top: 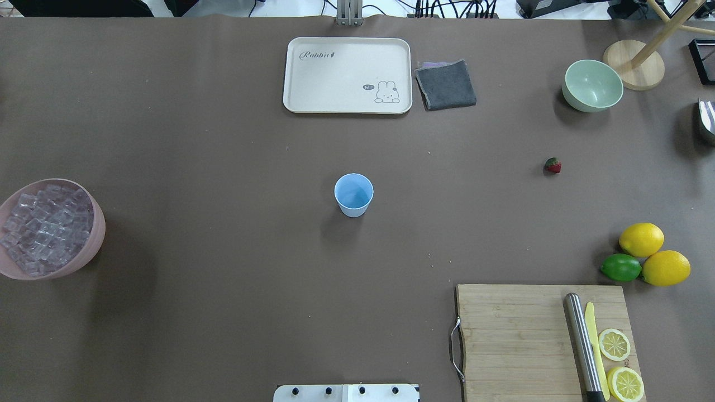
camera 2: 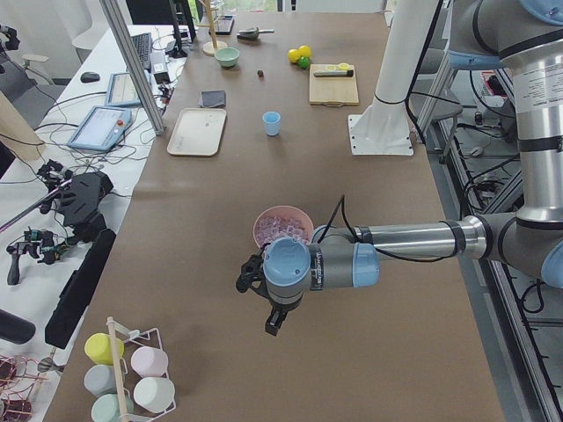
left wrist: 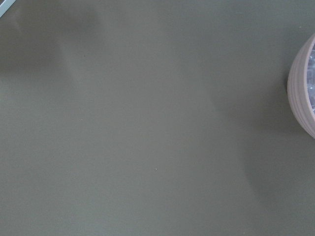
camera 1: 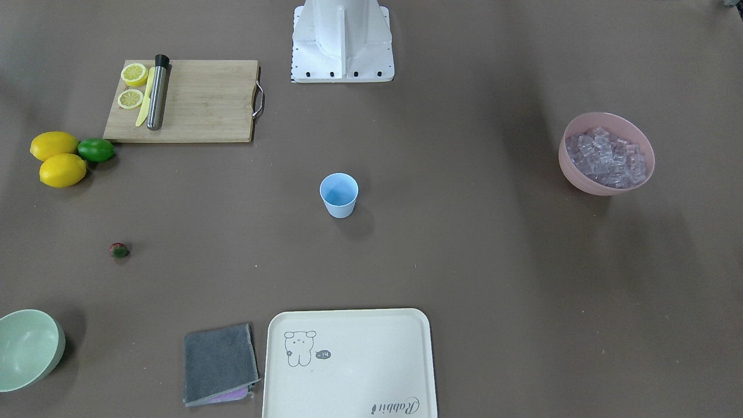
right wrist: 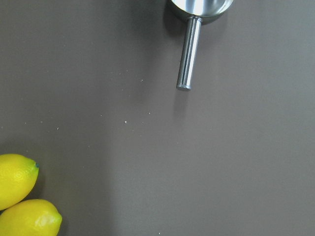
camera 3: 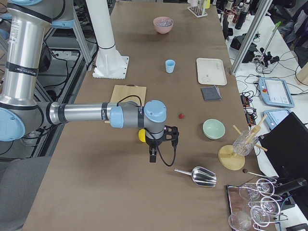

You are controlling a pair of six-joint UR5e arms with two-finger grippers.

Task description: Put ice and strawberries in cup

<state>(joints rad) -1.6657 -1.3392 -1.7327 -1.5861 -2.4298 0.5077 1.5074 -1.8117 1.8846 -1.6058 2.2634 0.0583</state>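
The cup [top: 353, 194] was a small light blue tumbler, tapered and without a handle. It stood upright near the middle of the table [top: 223, 290], with only blue plastic showing inside. The ice [top: 42, 229] was a heap of small clear, glassy cubes filling a pink bowl [top: 96, 234] far out on the robot's left, well apart from the cup. The strawberry [top: 553, 165] was one small red berry with a green top. It lay on the bare table on the robot's right, between the pale green bowl [top: 592, 85] and the lemons [top: 641, 239].

The left arm's forearm reached out level over the table, its wrist just beside the pink bowl. The left tool [camera 2: 274, 323] pointed down at the table, and its wrist view caught only the bowl's rim at the edge. The right arm was stretched level in the same way, with the right tool [camera 3: 153, 157] hanging downward near the lemons. Its wrist view showed two lemons and the handle of a metal scoop [right wrist: 188, 51]. For both tools I could not tell whether the fingers were spread or pressed together.
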